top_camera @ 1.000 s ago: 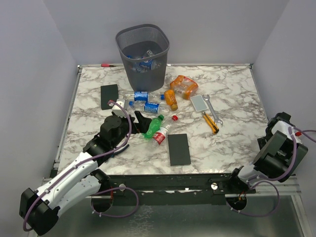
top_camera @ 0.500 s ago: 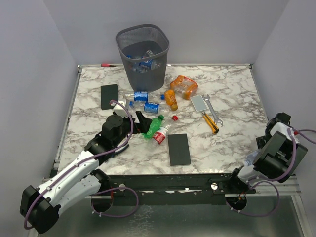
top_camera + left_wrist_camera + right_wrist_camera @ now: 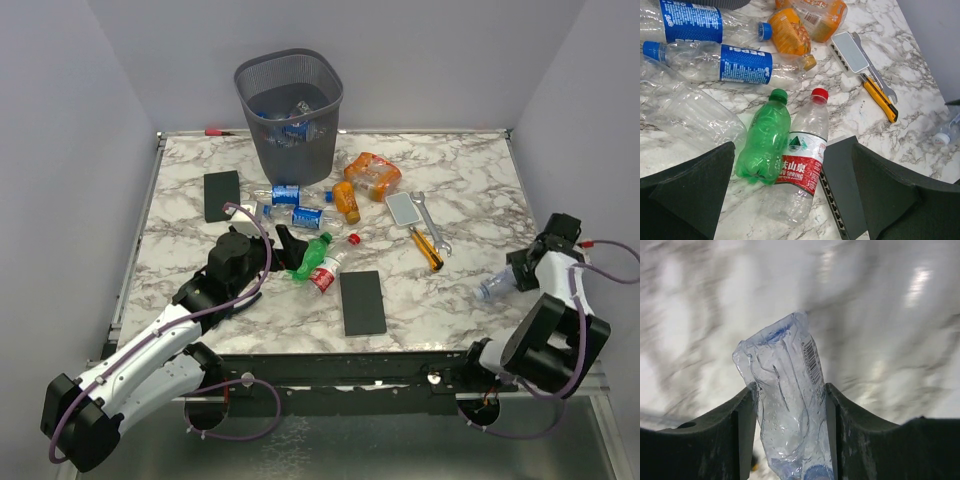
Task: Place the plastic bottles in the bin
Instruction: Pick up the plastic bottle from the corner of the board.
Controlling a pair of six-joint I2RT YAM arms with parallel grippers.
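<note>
Several plastic bottles lie in front of the wire-mesh bin (image 3: 243, 75), which holds more. My left gripper (image 3: 290, 248) hangs open well above the table, facing a green bottle (image 3: 765, 142) and a clear red-labelled bottle (image 3: 802, 160). Beyond them are two blue-labelled bottles (image 3: 740, 62) and two orange ones (image 3: 790, 37). My right gripper (image 3: 515, 275) is above the table's right side, shut on a crushed clear bottle (image 3: 785, 405) with a blue cap, which sticks out past its fingertips (image 3: 742, 410).
Two flat black slabs (image 3: 221, 195) (image 3: 361, 302) lie on the marble table (image 3: 460, 180), the nearer one right beside the red-labelled bottle. A yellow utility knife (image 3: 427, 249), a wrench (image 3: 430, 220) and a grey rectangular tool (image 3: 404, 209) lie right of centre.
The right gripper has closed on the clear bottle and the right arm has swung up and away from the table's near right corner. The left arm has barely moved.
</note>
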